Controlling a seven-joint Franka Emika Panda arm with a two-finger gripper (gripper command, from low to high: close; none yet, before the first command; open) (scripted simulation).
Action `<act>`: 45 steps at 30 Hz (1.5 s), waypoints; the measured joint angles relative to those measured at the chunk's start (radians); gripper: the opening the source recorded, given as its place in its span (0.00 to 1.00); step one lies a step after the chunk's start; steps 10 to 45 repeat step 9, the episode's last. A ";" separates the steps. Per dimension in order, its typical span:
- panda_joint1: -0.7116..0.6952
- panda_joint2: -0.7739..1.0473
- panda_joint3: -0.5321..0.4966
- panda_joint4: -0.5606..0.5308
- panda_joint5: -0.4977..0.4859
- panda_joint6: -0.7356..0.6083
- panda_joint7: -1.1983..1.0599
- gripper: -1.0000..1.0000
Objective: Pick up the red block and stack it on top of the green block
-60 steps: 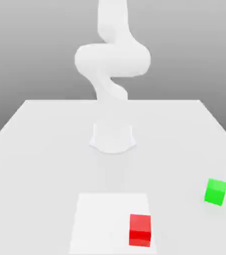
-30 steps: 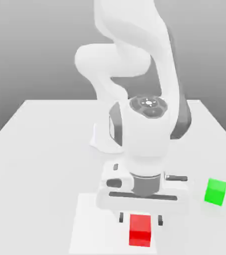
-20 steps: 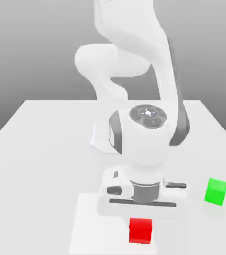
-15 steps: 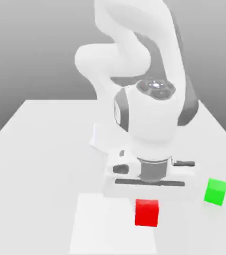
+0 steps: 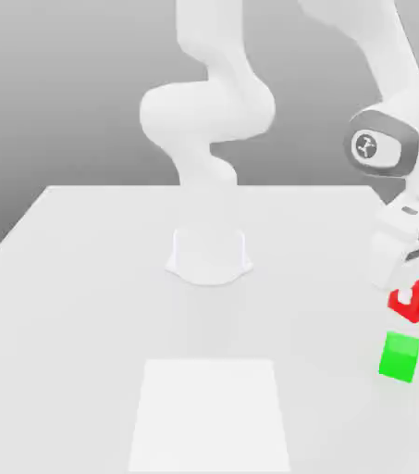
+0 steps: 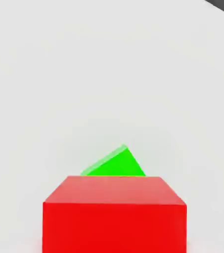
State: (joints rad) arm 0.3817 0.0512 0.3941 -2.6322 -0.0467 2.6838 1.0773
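Carrying the small bright red cube [image 5: 414, 300] over to the stack spot

My gripper [image 5: 416, 294] is clamped on it, hanging just above the small bright green cube [image 5: 400, 357] on the white table [image 5: 83, 305]. Next I'd square up the tilt and lower gently.

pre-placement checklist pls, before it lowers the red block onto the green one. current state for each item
1. Red block held off the table under the gripper: ok.
2. Grip closed on the red block: ok, it hangs clear of the table beneath the hand.
3. Green block resting on the table, nothing on top of it: ok.
4. Red block above the green block: roughly ok in the exterior view; it sits a little toward the exterior view's right.
5. Edges of the two blocks squared up: not ok; in the hand view the green block looks turned relative to the red block.
6. Exact centring for the drop: cannot tell.
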 joint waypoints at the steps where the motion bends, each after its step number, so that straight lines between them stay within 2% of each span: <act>1: -0.003 0.022 -0.008 0.001 -0.022 0.019 0.016 0.00; 5: 0.020 0.119 -0.051 0.006 -0.122 0.102 0.089 0.00; 6: 0.030 0.144 -0.066 0.007 -0.148 0.123 0.107 1.00; 45: 0.030 0.144 -0.066 0.007 -0.148 0.123 0.107 1.00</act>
